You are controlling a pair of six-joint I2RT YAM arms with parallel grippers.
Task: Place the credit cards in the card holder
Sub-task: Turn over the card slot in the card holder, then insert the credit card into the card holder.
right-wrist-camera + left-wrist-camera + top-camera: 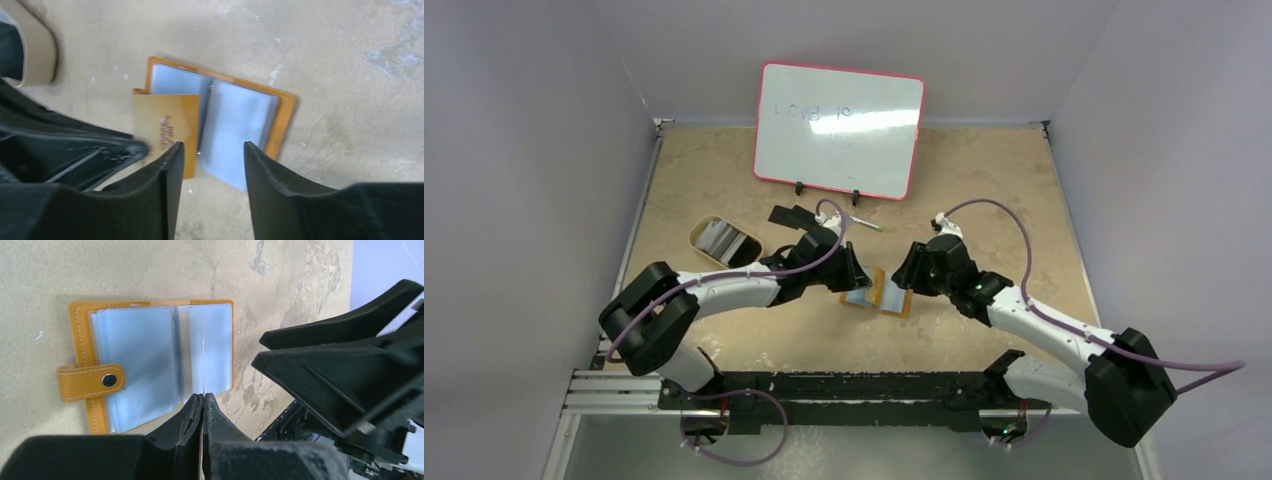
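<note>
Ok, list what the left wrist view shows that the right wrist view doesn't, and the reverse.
Only left wrist: the holder's snap button, and the credit card seen edge-on as a thin line, pinched in the shut left hand. Only right wrist: that card's orange face with pale markings, and a tan dish rim at top left. Both: the card holder lying open, clear sleeves up, on the table.
</note>
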